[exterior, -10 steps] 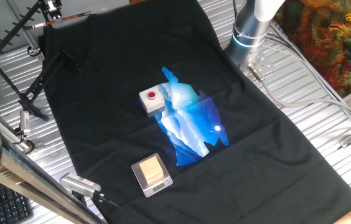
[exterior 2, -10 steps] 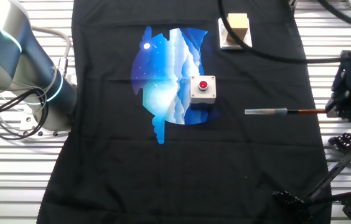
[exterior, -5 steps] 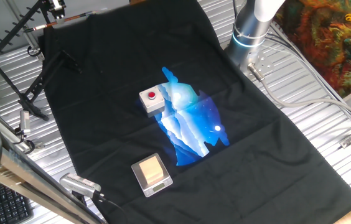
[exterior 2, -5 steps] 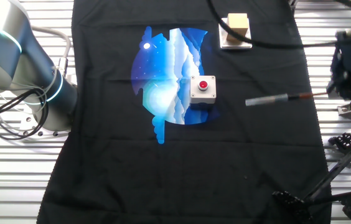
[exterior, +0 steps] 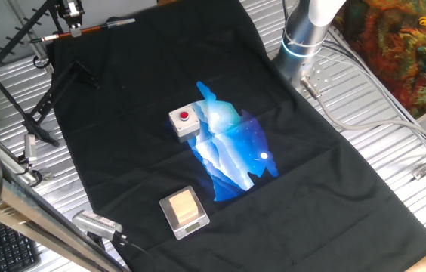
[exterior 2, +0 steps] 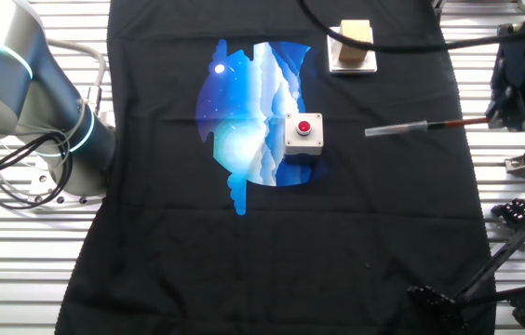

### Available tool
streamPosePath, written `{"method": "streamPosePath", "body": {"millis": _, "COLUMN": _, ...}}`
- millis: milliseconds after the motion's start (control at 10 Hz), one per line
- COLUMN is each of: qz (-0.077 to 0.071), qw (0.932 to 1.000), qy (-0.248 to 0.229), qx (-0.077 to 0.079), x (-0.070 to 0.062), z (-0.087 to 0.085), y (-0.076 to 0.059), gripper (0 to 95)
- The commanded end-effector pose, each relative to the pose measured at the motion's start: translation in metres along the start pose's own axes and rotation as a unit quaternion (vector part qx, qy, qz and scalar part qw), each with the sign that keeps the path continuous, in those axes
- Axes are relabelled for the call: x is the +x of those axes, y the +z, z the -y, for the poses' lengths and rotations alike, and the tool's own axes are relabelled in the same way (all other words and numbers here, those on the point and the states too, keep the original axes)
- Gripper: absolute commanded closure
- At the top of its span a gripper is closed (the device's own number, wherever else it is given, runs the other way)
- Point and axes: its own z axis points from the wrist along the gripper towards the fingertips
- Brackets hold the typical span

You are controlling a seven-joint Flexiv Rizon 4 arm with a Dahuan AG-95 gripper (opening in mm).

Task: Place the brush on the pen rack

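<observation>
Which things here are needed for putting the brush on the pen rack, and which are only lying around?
Needed: brush, held by the gripper; pen rack.

Lying around: red button box, small scale with wooden block, black cloth.

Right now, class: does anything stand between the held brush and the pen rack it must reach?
Nothing visible does. The gripper holds the brush in the air; only open space and bare black cloth separate it from the pen rack.

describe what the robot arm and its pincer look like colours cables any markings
The arm is bulky, rounded and grey-blue with a glowing cyan ring at one joint; in the one fixed view its silver-white column carries the same ring. Grey cables loop at its base. The pincer is a black blocky unit trailing a black cable.
</observation>
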Motion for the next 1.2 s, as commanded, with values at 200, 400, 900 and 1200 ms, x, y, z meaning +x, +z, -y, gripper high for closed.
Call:
{"method": "streamPosePath", "body": {"millis": 200, "qz": 0.003, "qw": 1.0000, "qy": 0.005, "qx": -0.001, "x": -0.0012, "z": -0.0010, "y": 0.0005, "gripper": 95.0}}
{"method": "streamPosePath", "body": {"millis": 400, "qz": 0.003, "qw": 0.9999, "qy": 0.011, "qx": -0.003, "x": -0.0012, "z": -0.0010, "y": 0.0005, "gripper": 95.0}}
{"method": "streamPosePath", "body": {"millis": 900, "qz": 0.031, "qw": 0.9989, "qy": 0.027, "qx": 0.020, "x": -0.0012, "z": -0.0010, "y": 0.0005, "gripper": 95.0}}
{"method": "streamPosePath", "body": {"millis": 1200, "qz": 0.036, "qw": 0.9976, "qy": 0.056, "qx": 0.016, "x": -0.0012, "z": -0.0010, "y": 0.0005, "gripper": 95.0}}
